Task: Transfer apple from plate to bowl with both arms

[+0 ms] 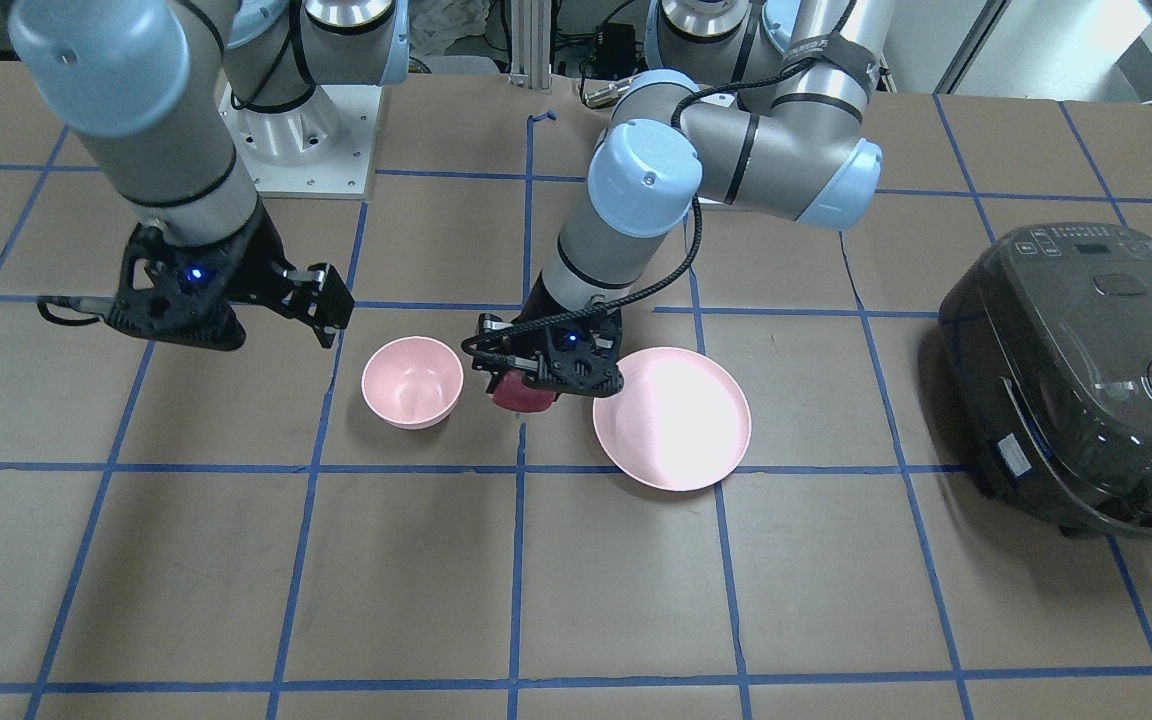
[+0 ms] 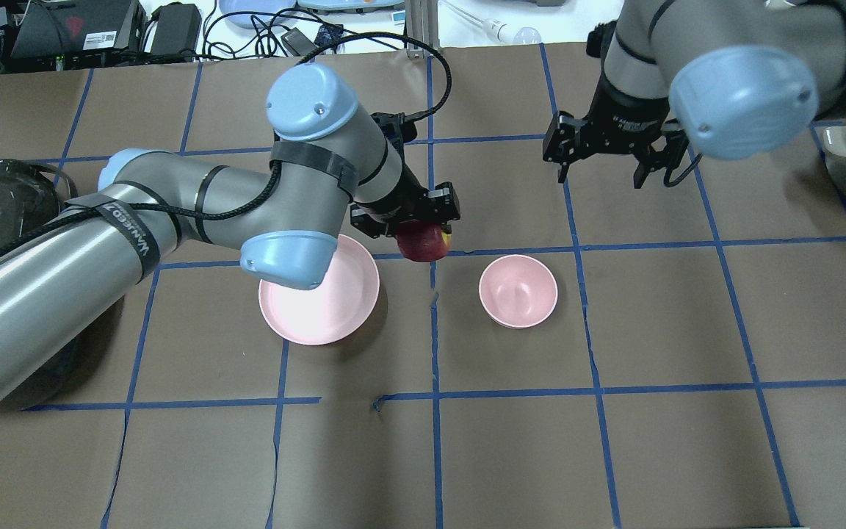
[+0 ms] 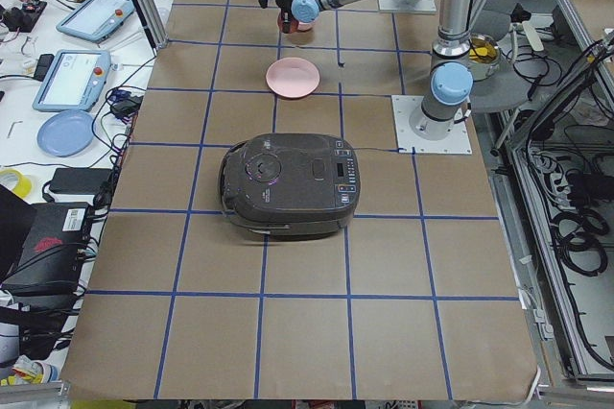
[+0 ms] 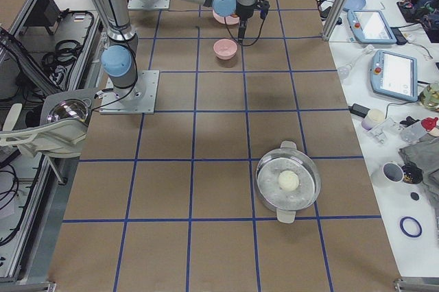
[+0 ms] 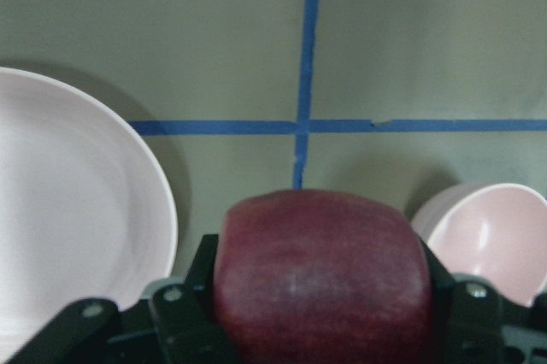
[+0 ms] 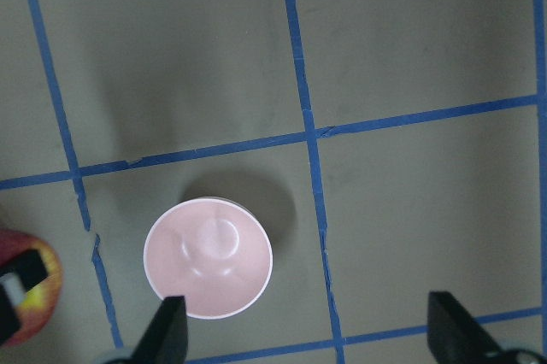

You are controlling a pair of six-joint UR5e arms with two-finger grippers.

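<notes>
Overhead, the L arm comes in from frame left, elbow bent over the plate. The L gripper pinches the apple at centre, past the plate's right rim. L wrist cam shows both fingers tight on its sides (overhead hides that). A strip of table separates apple and bowl. The R gripper, upper right, hangs spread wide.

The left arm and right arm are silver-grey with light-blue joint caps and black cables.
</notes>
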